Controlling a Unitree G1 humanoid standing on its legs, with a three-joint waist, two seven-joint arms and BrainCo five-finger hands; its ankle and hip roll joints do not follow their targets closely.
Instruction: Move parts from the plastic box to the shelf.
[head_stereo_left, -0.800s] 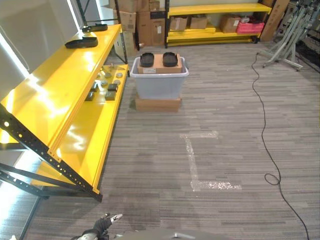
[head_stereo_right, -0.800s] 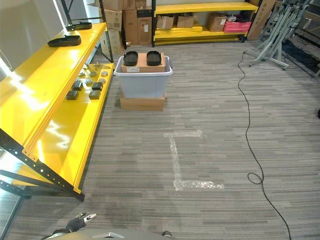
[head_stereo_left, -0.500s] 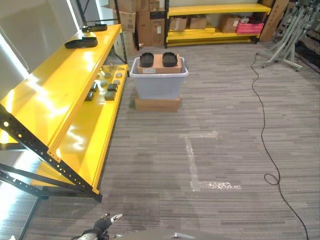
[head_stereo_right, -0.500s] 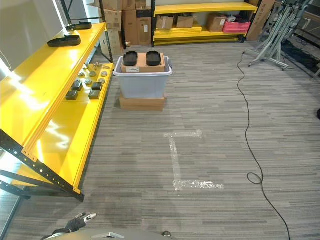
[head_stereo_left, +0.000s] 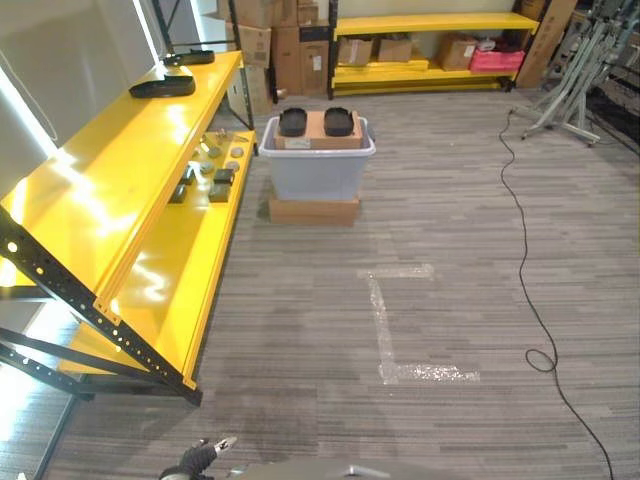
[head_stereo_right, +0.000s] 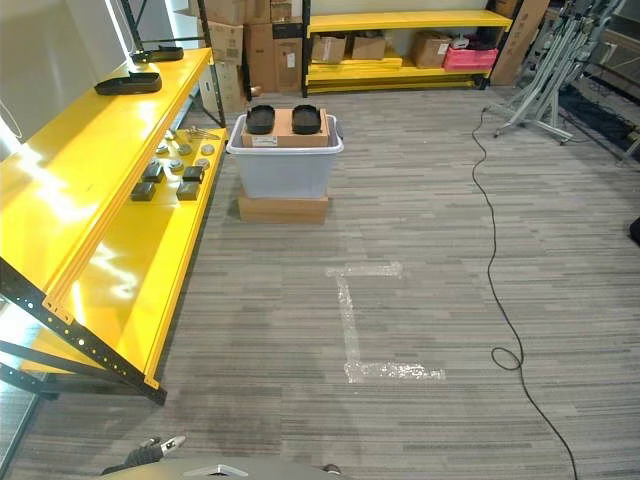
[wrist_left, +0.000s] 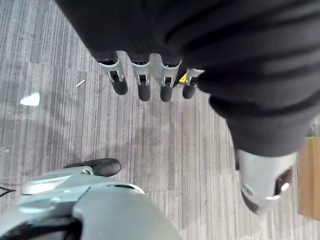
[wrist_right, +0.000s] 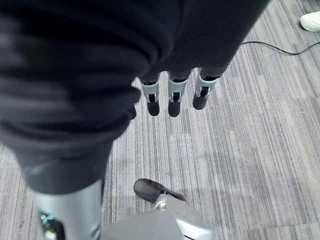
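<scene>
Two black parts (head_stereo_left: 315, 121) sit on the plastic box (head_stereo_left: 317, 168) beside our shelf (head_stereo_left: 120, 195); left hand (wrist_left: 150, 75) and right hand (wrist_right: 172, 92) hang relaxed, seemingly empty.

tape marks (head_stereo_left: 385, 320) on carpet floor, C-shaped | cardboard boxes (head_stereo_left: 275, 40) stacked at back wall | pink crate (head_stereo_left: 497, 58) on far rack (head_stereo_left: 430, 20) | metal stands (head_stereo_left: 575, 85) far right

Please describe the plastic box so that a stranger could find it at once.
Find the long yellow shelf on the left. Beside its far end stands the grey plastic box, raised on a flat cardboard box. It carries two black oval parts on top.
</scene>
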